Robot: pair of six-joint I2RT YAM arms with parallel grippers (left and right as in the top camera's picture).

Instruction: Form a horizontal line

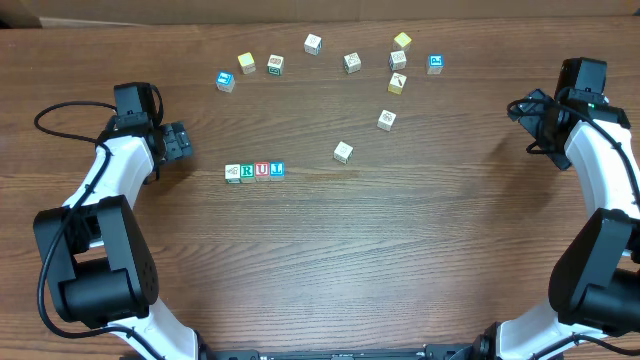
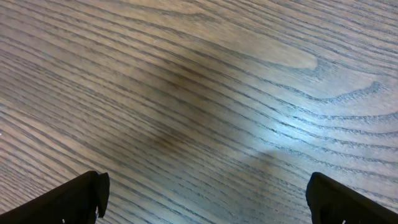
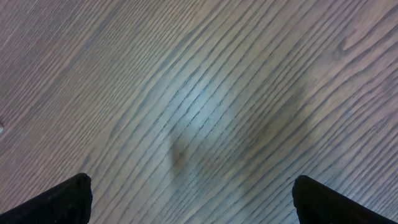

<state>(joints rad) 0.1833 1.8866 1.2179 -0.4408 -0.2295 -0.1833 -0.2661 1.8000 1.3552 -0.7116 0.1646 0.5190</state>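
- Brown wood-grain laminate covers the table (image 1: 400, 260). Dark streaks run along it, and both wrist views show the grain close up under a soft sheen of reflected light.
- The horizontal line (image 1: 254, 171) lies left of the table's middle. It is four small wooden cubes in a straight row, side touching side, running left to right in the overhead view.
- From its left end the row reads pale cube with a green mark (image 1: 233, 173), green R cube (image 1: 247, 171), red U cube (image 1: 262, 170), blue letter cube (image 1: 277, 169). Each shows a pale square top face with a coloured print.
- The left claw (image 1: 180, 141) sits up and to the left of the row, near it but apart. Its jaws stand wide and hold nothing.
- In the left wrist view its black fingers (image 2: 74, 199) show only as blunt corners at the bottom edge, with bare table between them.
- The right claw (image 1: 528, 112) is at the table's right side, well apart from the row, also spread wide and empty. Its black fingers (image 3: 62, 202) frame bare grain in the right wrist view.
- Loose cubes (image 1: 352, 62) lie scattered across the upper part of the overhead view, none touching another. Some are white-faced, a yellow cube (image 1: 402, 41) sits near the top, and a blue-edged cube (image 1: 435, 64) sits at the right of the group.
- One white cube (image 1: 343, 152) lies nearest the row, up and to the right of its right end and apart from it.
- Both arms have smooth white shells with black joints, and a black cable (image 1: 60, 115) loops beside the left one.
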